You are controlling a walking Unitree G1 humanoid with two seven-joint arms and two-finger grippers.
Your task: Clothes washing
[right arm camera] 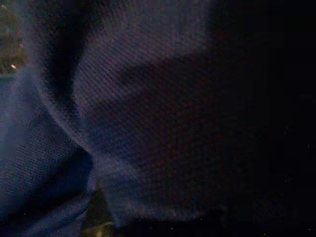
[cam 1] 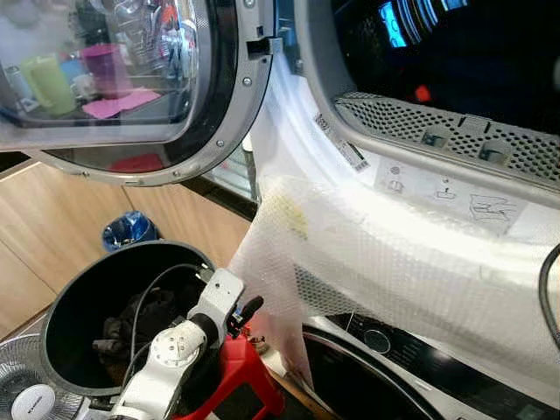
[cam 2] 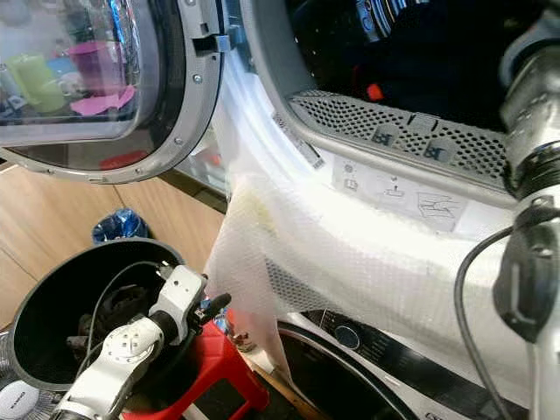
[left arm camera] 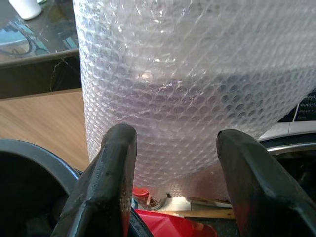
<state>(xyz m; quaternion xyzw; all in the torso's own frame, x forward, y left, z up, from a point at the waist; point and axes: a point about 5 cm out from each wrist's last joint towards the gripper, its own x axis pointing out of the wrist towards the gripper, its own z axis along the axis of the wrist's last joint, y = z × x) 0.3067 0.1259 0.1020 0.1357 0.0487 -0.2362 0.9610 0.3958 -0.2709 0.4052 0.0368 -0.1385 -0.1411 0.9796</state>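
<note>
- Left gripper is hovering low over the rim of the black laundry bucket, its 2 fingers spread wide with nothing between them.
- Dark clothes are lying bunched at the bottom of the bucket, below and behind the left gripper.
- Left wrist view is looking past the open fingers at the bubble wrap draped over the machine front, just beyond the fingertips.
- Right arm is reaching up into the dark drum opening; the right wrist view is showing dark blue fabric pressed close to the lens.
- Cannot tell whether the right fingers are gripping that fabric or parted.
- Round door is standing swung open to the left.
- Key relation, as a judgement: the remaining clothes are nearer the left arm, while the drum is sitting up and to the right of the bucket, so the next load looks to be lifting up and rightward.
- Red stool is standing just beside the bucket.
</note>
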